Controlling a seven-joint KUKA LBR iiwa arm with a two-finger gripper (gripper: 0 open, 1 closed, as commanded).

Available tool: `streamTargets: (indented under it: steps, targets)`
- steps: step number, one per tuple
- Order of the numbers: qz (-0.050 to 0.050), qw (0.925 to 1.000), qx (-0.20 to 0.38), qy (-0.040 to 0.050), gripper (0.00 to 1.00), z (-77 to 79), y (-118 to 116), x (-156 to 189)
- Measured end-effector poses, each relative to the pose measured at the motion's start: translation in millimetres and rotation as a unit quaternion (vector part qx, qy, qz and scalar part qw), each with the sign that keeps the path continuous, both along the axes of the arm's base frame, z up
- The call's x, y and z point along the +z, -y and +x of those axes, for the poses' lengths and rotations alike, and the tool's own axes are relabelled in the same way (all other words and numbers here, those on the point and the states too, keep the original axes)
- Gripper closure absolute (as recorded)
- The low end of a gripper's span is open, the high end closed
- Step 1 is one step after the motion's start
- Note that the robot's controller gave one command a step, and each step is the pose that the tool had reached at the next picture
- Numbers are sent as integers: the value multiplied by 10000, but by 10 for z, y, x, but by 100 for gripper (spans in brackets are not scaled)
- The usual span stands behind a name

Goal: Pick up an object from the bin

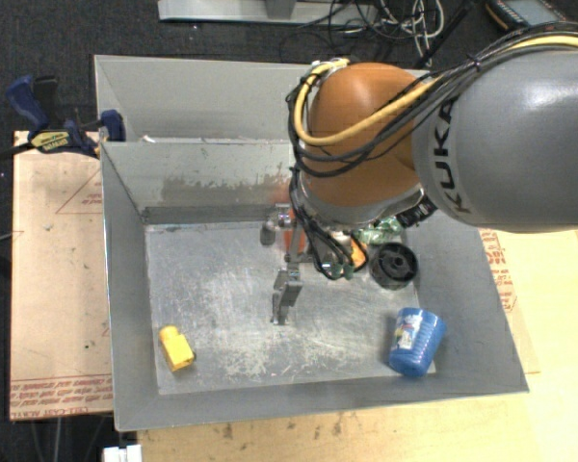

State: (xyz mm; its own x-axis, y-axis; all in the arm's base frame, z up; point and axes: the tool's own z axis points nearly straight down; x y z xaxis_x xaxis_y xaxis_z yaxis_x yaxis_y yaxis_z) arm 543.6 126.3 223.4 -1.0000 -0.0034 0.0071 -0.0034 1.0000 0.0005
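Apparently aimed at nothing yet, the gripper (pixel 285 303) hangs over bare bin (pixel 217 301) floor, between a yellow block (pixel 176 347) and a blue cylinder (pixel 414 342), both well apart from it; whether it is clenched or released I cannot tell.

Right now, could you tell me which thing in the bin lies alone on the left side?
The yellow block, near the front left corner; the blue bottle and black round cap both lie on the right.

"KUKA" in black capitals on grey arm link (pixel 520 133), running sideways. Label on blue bottle (pixel 413 341) printed, not readable.
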Motion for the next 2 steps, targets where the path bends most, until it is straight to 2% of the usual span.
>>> streamTargets:
  steps: [1, 2]
  targets:
    - [5, 10000, -15, 39, 0, 17, 8, 42]
    - [8, 9992, 384, 56, 0, 150, 497, -320]
